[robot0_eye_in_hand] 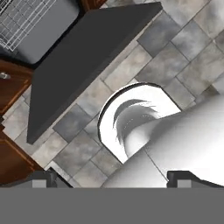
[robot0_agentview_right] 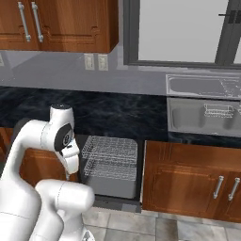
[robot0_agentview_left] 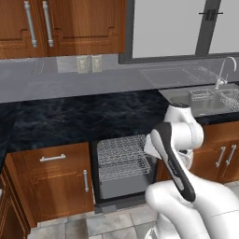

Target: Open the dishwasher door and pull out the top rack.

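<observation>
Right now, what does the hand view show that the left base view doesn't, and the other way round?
Hand view alone: the dishwasher door folded down flat over the floor tiles, seen from above, and the fingers at the bottom edge. Left base view alone: the dark counter, the sink with its faucet, and the wall cabinets. Both show the top rack inside the open dishwasher and brown cabinet fronts beside it.

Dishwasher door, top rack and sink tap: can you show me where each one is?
dishwasher door [robot0_eye_in_hand: 83, 57], hand view: middle of the flat dark panel, lying open over the floor.
top rack [robot0_agentview_left: 122, 148], left base view: wire mesh of the upper basket.
sink tap [robot0_agentview_left: 223, 70], left base view: its curved neck.
</observation>
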You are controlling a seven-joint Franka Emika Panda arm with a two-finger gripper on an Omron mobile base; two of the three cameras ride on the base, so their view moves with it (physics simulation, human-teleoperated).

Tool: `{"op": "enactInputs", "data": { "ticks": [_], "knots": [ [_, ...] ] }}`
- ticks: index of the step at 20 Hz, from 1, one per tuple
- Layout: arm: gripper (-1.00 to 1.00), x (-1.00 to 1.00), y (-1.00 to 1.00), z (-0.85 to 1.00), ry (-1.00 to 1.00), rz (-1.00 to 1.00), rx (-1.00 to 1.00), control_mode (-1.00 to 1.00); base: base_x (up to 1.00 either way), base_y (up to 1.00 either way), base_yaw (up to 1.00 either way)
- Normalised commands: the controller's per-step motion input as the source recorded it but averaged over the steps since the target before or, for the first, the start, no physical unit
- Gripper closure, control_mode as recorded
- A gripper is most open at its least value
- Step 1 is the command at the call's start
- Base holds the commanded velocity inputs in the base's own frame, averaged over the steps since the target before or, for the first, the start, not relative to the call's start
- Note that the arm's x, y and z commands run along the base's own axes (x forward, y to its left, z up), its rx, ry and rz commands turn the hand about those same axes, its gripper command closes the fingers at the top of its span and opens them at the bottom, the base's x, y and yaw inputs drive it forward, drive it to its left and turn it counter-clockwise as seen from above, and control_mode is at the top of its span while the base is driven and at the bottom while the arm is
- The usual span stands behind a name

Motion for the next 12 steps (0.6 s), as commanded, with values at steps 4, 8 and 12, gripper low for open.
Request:
{"op": "enactInputs", "data": {
  "ticks": [4, 8, 12],
  "knots": [
    [-1.00, 0.77, -0.09, -0.51, 0.00, -0.29, 0.17, -1.00, 0.00, 0.00, 0.00],
    [-1.00, 0.72, -0.21, -0.53, 0.00, -0.29, 0.12, -1.00, 0.00, 0.00, 0.00],
    [-1.00, 0.56, -0.35, -0.73, 0.00, -0.25, 0.08, -1.00, 0.00, 0.00, 0.00]
  ]
}}
